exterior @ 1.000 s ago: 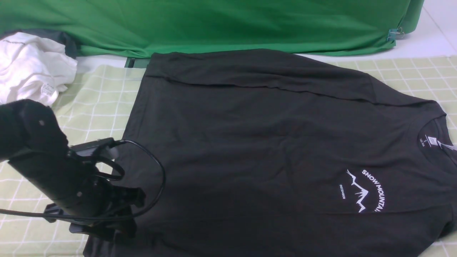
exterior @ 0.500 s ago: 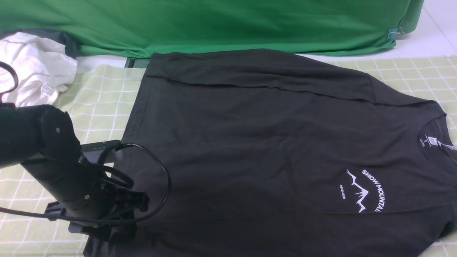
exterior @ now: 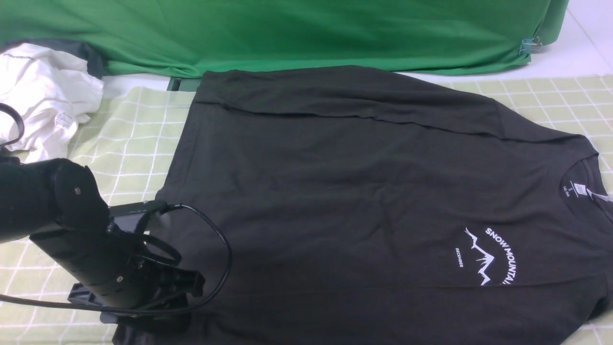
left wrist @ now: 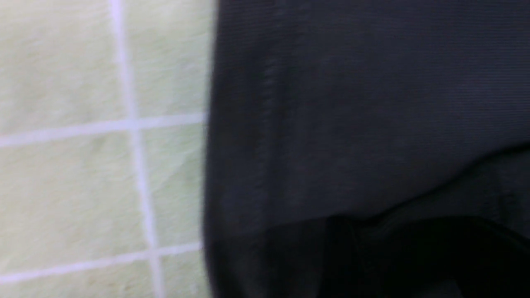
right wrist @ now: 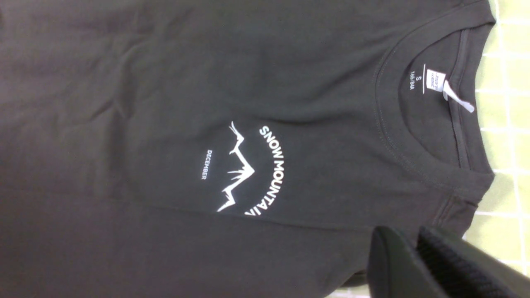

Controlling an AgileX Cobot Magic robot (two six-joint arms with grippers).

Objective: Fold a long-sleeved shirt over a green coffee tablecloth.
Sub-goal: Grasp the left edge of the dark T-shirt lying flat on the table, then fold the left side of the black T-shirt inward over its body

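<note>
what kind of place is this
Probably a robot test bench or lab set up for handling laundry: a robot arm reaches over a dark long-sleeved shirt spread on a pale green grid tablecloth, with a green cloth along the far side.

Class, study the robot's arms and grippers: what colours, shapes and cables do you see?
The left arm is matte black with rounded joints and small round screw heads; a thin black cable loops beside it. The right gripper shows blurred dark grey fingers, one ridged.

Dark shirt [right wrist: 186, 103], white mountain print [right wrist: 240, 169] | fingers [right wrist: 393, 256] near collar [right wrist: 389, 116]
</note>
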